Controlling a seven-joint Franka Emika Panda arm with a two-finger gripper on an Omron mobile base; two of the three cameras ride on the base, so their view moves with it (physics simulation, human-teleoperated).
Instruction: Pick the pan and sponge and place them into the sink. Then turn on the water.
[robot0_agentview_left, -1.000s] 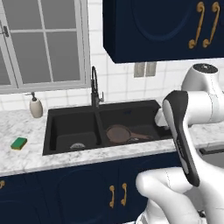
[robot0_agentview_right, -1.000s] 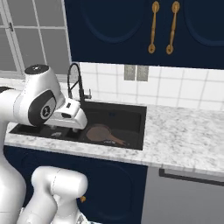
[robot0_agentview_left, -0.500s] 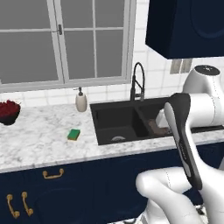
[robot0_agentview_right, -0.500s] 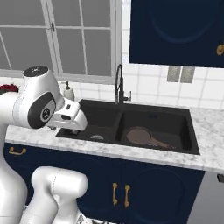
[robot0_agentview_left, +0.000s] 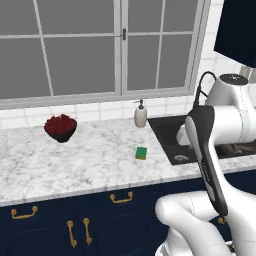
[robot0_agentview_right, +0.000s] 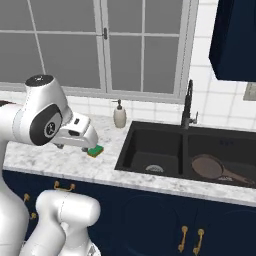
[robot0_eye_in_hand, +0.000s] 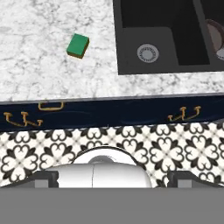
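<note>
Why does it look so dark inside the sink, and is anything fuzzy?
Right base view: the sink is matte black and unlit inside, yet the pan stays clear. Hand view: the silver drain catches light; the sponge is sharp with a faint shadow. Left base view: soft, even light and no glare.

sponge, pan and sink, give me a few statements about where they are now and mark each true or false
1. The sponge lies on the marble counter, left of the sink. True.
2. The pan is on the counter beside the soap dispenser. False: it rests in the sink's right basin.
3. The gripper holds the sponge between its fingers. False: the fingers are open and hold nothing; the sponge sits apart on the counter.
4. A bowl of red fruit stands on the counter below the window. True.
5. The sink's left basin holds the sponge. False: only its drain shows there.
</note>
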